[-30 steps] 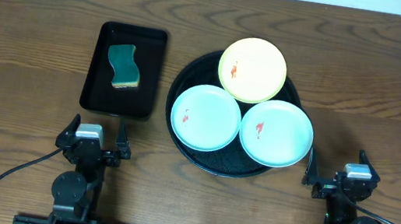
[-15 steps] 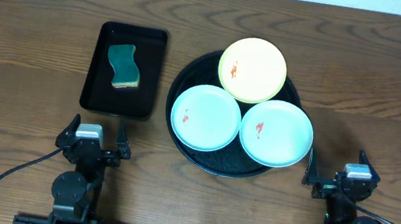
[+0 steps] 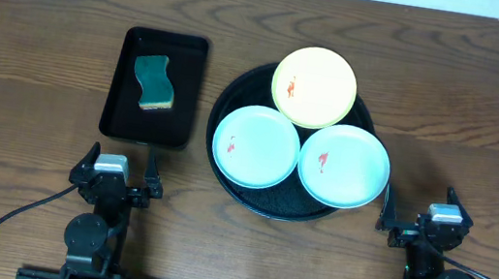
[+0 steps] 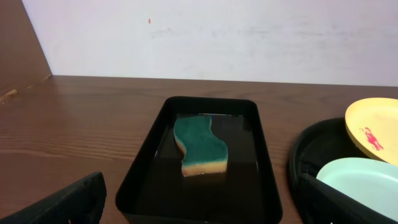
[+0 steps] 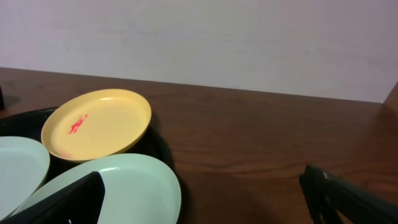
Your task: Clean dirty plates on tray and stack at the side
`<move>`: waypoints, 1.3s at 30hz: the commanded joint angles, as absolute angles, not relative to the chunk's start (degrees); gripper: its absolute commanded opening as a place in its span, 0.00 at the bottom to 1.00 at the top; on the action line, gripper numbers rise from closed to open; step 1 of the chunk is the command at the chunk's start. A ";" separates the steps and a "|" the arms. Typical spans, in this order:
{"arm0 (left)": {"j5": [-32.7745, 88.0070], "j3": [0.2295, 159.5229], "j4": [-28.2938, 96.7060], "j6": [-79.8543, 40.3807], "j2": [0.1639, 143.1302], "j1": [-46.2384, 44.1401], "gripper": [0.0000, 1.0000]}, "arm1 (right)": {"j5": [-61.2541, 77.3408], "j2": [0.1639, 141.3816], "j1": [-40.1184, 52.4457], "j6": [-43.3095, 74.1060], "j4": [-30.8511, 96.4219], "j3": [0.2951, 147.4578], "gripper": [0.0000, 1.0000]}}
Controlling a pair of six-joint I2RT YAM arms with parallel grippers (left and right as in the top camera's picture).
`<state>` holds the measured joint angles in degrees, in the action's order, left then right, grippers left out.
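Staying put — plates point(image 3: 256, 145) on tray point(image 3: 270, 203); left fingers point(image 4: 68, 200), right fingers point(image 5: 62, 202) wide.

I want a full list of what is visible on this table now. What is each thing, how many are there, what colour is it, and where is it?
yellow plate: 1, yellow with a red smear, far side of the round tray, reaching over its rim
left mint-green plate: 1, pale green with a red smear, near-left part of the round tray
right mint-green plate: 1, pale green with a red smear, near-right part of the round tray
round tray: 1, black, middle of the table
rectangular tray: 1, black, left of the round tray
sponge: 1, dark green over tan, inside the rectangular tray
table: 1, brown wood grain
left hand: 1, black, open, near edge
right hand: 1, black, open, near edge
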<state>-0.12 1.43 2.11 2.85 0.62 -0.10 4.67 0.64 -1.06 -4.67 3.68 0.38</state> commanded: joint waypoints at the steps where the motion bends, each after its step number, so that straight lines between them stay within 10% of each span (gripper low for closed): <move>1: -0.23 0.25 4.19 3.40 0.34 0.10 0.96 | 4.54 0.60 -1.45 -5.23 3.92 0.32 0.99; 39: 1.10 0.25 3.99 -28.53 0.34 0.08 0.96 | 4.54 0.71 -1.45 -5.23 3.92 0.32 0.99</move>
<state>1.37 1.43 2.15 -27.05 0.62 -0.10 4.67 0.69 -1.06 -4.67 3.68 0.38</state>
